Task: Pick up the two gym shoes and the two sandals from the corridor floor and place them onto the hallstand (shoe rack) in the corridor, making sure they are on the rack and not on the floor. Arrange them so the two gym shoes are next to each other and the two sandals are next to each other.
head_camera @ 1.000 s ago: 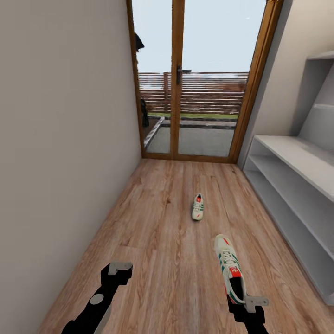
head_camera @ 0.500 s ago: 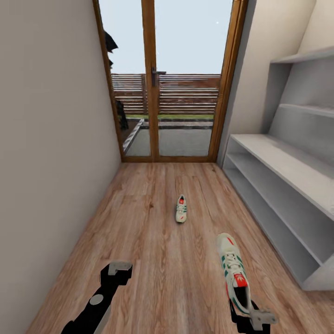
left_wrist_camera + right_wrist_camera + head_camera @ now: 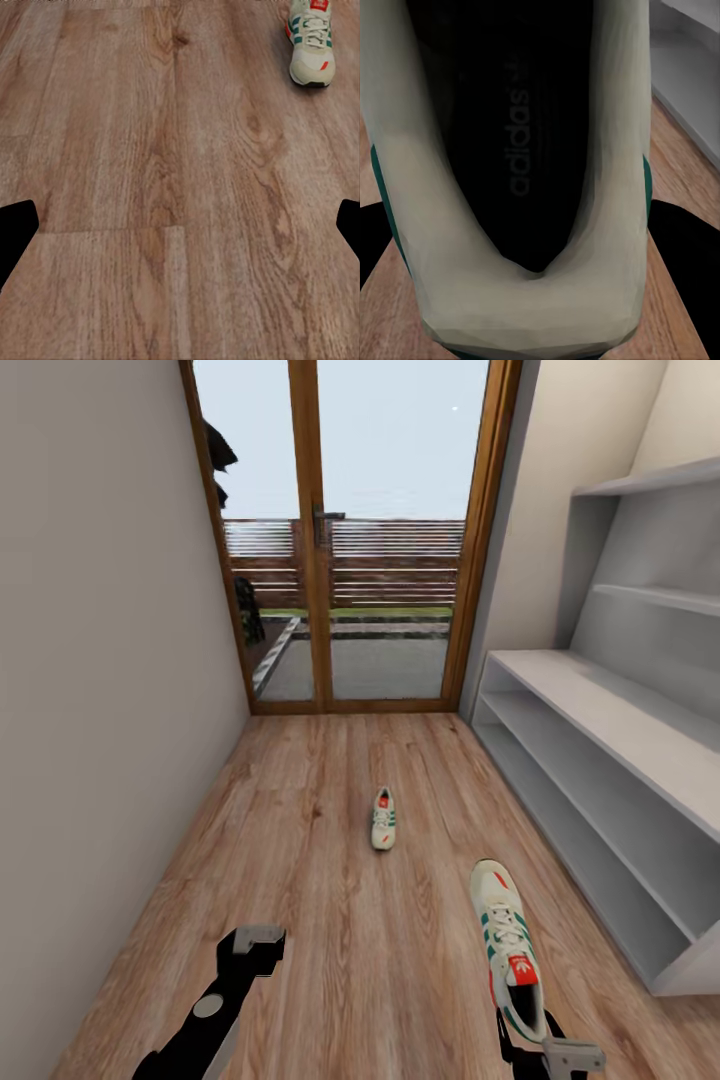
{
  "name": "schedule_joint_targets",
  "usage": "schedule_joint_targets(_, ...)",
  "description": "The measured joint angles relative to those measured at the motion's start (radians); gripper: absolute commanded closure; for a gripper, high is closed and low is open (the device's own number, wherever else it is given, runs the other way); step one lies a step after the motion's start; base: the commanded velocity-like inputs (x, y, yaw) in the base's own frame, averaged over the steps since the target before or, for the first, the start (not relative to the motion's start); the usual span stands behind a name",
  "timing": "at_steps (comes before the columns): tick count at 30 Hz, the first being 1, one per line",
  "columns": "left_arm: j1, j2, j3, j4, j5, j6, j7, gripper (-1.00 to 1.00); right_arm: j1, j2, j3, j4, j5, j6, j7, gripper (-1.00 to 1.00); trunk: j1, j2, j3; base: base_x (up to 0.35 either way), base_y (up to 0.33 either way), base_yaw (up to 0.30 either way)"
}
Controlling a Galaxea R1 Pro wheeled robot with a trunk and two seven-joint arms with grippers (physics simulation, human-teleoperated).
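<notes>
Right arm's got one gym shoe by the heel, second one sitting mid-floor

In the head view the right gripper (image 3: 560, 1050) sits at the lower right edge, clamped on the heel end of the near gym shoe (image 3: 510, 950), whose long axis runs up the frame with the toe pointing toward the glass door (image 3: 345, 540). The right wrist view looks straight into that shoe's dark inside (image 3: 510, 135). The other gym shoe (image 3: 383, 819) lies on the corridor floor (image 3: 330, 920) near frame center, lengthwise toward the door. The hallstand (image 3: 610, 760) runs along the right side, so I'd say the held shoe needs a swing rightward, and the right arm is the nearer one. The left gripper (image 3: 257, 938) hangs at lower left holding nothing, fingers spread wide in its wrist view. No sandals to spot here.
</notes>
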Motion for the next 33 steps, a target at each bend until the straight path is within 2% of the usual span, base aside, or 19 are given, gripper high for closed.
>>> schedule_joint_targets(1, 0.000, -0.001, -0.001, 0.000, 0.000, 0.000, 0.000, -1.00, 0.000, -0.006, 0.000, 0.002, 0.000, -0.001, 0.002, 1.00, 0.000, 0.000, 0.000, 0.297, 0.128, 0.000)
schedule_joint_targets(19, 0.000, -0.001, 0.000, 0.000, 0.000, 0.000, 0.000, -1.00, 0.000, -0.001, 0.002, 0.003, 0.004, -0.003, 0.002, 1.00, 0.000, 0.000, 0.000, 0.302, 0.181, -0.022)
schedule_joint_targets(33, 0.000, -0.002, 0.000, 0.000, 0.000, 0.000, 0.000, -1.00, 0.000, -0.001, 0.001, 0.003, 0.004, -0.003, 0.002, 1.00, 0.000, 0.000, 0.000, 0.302, 0.212, -0.215)
